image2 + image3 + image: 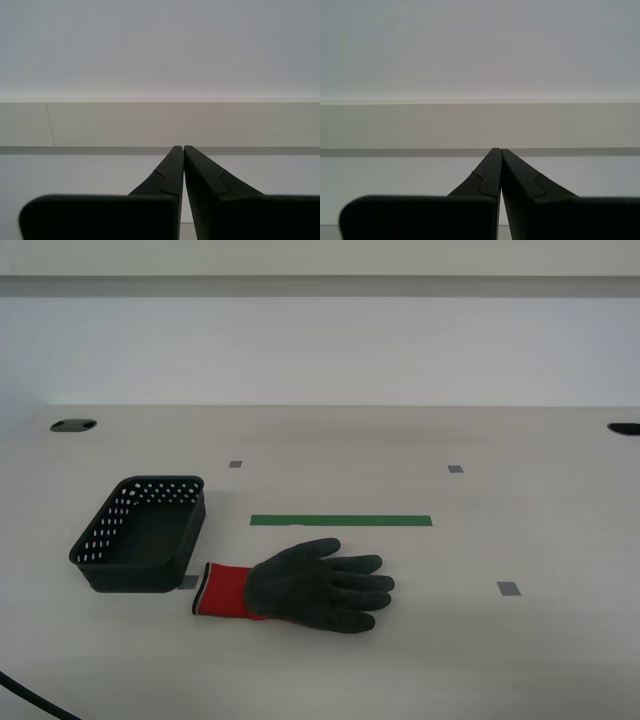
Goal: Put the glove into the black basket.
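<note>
Black perforated plastic: one black basket point(142, 534), empty, at 9 o'clock on table point(520, 520). One glove point(300, 585) just beside it toward 4 o'clock, flat; red knit cuff nearest basket, dark rubbery fingers pointing 3 o'clock. One green tape strip point(340, 521) at 12 o'clock from glove. Four grey tape squares. My first gripper point(496, 150), my second gripper point(179, 147): tips pressed together, holding nothing, facing wall.

light: bright, even | shadows: faint | focus: sharp | glare: none

glove point(300, 587): dark grey-black hand, red cuff. black basket point(143, 532): rows of round holes. tape strip point(341, 521): green. table point(520, 530): pale beige.
</note>
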### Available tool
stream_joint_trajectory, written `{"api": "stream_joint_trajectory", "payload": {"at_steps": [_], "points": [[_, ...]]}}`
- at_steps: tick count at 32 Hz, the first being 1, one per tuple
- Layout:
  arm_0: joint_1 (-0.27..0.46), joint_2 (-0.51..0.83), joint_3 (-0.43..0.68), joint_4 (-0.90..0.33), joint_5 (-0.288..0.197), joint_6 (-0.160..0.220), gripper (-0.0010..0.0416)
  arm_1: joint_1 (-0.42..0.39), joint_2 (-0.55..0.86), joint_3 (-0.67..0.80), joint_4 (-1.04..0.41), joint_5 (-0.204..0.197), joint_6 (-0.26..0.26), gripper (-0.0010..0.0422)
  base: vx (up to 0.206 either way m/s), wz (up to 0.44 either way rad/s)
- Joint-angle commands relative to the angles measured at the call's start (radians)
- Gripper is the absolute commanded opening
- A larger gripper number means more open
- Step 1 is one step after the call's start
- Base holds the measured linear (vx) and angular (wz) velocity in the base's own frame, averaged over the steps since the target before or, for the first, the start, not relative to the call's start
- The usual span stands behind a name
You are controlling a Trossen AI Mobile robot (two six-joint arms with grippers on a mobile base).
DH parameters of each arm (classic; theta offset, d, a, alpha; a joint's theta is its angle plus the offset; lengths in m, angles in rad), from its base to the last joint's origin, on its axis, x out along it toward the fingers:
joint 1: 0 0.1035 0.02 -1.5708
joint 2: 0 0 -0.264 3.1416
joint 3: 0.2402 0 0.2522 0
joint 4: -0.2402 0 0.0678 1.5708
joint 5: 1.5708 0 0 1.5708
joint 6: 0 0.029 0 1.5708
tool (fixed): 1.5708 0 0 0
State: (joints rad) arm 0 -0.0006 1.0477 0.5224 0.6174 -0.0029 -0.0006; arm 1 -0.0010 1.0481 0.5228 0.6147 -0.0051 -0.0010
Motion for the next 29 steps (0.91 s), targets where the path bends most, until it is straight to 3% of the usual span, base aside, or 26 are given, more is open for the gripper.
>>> {"api": "stream_joint_trajectory", "payload": {"at_steps": [1, 17, 18, 20, 22, 25, 29], "points": [[0.001, 0.0, 0.001, 0.003, 0.0, 0.0, 0.0001, 0.0, 0.0, 0.0, -0.08, -0.002, -0.027, 0.0, 0.0, 0.0], [0.0, 0.0, 0.001, 0.003, 0.0, 0.0, 0.0001, 0.0, 0.0, 0.017, -0.094, 0.008, -0.028, 0.0, 0.0, 0.0], [0.0, 0.0, 0.001, 0.003, 0.0, 0.0, 0.0001, 0.0, 0.0, 0.02, -0.098, 0.029, -0.028, 0.0, 0.0, 0.0], [0.001, 0.0, 0.001, 0.003, 0.0, 0.0, 0.0, -0.001, 0.0, 0.027, -0.105, 0.118, -0.024, 0.0, 0.0, 0.0], [0.001, 0.0, 0.001, 0.003, 0.0, 0.0, 0.0001, -0.004, 0.0, 0.031, -0.121, 0.181, -0.024, 0.0, 0.0, 0.0], [0.0, 0.0, 0.001, 0.003, 0.0, 0.0, 0.0001, -0.011, 0.0, 0.038, -0.158, 0.209, -0.007, 0.0, 0.0, 0.0], [0.001, 0.0, 0.001, 0.003, 0.0, 0.0, 0.0001, -0.025, 0.0, 0.05, -0.218, 0.297, 0.017, -0.0001, 0.0, 0.0]]}}
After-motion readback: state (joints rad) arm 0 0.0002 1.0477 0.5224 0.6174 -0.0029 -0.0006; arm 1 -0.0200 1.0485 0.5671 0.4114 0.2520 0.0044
